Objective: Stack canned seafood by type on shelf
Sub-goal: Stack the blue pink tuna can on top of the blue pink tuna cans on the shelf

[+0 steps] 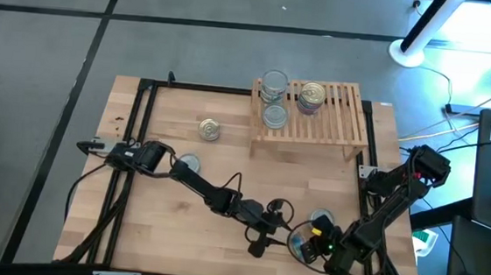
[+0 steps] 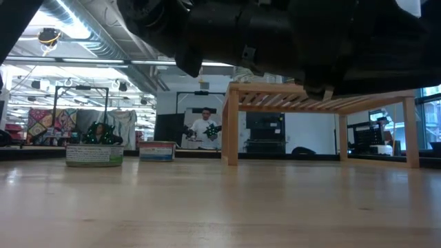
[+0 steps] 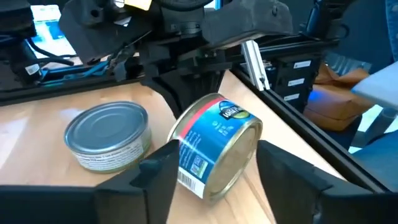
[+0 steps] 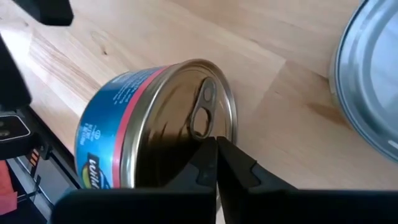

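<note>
Light-wood slats of the shelf point(image 1: 326, 117) carry a two-high stack of silver-topped cans point(image 1: 274, 85), one more silver can point(image 1: 274, 116) and a gold-topped stack point(image 1: 311, 96). Loose tins sit on the plank table point(image 1: 177, 229): a gold one point(image 1: 210, 130), a silver one point(image 1: 189, 163) half under the left arm, another silver tin point(image 3: 109, 135). At the near edge the left gripper point(image 3: 214, 168) spreads its fingers either side of a tilted blue-label tin point(image 3: 214, 146), while the right gripper point(image 4: 216, 163), fingers pressed together, points at its gold pull-ring end.

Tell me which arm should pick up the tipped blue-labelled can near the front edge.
Left, probably. The left claw is open with the blue-labelled can lying tilted between its fingers. The right claw is shut, its tips against the can's gold pull-ring top, so it can't grip.
</note>
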Available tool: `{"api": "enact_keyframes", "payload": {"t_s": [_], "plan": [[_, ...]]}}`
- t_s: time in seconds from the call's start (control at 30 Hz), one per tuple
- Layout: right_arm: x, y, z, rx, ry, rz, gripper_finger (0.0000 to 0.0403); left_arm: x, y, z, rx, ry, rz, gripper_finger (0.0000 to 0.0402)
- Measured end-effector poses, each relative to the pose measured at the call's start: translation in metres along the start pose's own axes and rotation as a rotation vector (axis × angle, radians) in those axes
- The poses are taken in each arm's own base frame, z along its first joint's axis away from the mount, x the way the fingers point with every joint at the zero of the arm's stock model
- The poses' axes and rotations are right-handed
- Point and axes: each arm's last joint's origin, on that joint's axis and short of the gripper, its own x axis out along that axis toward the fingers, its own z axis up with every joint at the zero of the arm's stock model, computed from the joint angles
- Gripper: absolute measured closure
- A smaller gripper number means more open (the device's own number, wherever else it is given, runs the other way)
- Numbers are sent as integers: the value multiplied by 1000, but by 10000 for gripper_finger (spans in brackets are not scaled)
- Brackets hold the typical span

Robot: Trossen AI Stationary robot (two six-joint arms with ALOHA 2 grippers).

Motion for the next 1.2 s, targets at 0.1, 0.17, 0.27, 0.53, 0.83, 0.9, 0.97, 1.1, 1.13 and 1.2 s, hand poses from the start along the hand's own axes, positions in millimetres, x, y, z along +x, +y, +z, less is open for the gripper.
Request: {"api": "enact_keyframes", "payload": {"t_s": [0.1,0.17,0.27,0.53,0.83,0.9,0.97,1.1,1.13,1.2], "plan": [[2,2,4,9,-7,-1,398,0,-1,0,1,-2,-1,165],[3,3,8,13,-13,-5,398,0,-3,0,4,-2,-4,150],[5,5,12,-3,-14,-8,398,0,-3,0,29,-2,-4,135],[7,9,16,-20,-13,6,398,0,1,0,50,-1,6,123],[8,10,18,-12,-26,17,398,0,5,0,169,0,14,123],[8,10,18,-12,-26,17,398,0,4,0,208,0,6,123],[8,11,20,-7,-36,18,398,0,4,0,227,-5,-23,123],[8,11,20,-7,-38,20,398,0,4,0,228,-7,-37,123],[8,11,20,-10,-38,20,398,0,6,0,227,-7,-35,123],[8,12,19,-25,-35,30,398,0,9,0,225,-6,-29,123]]}}
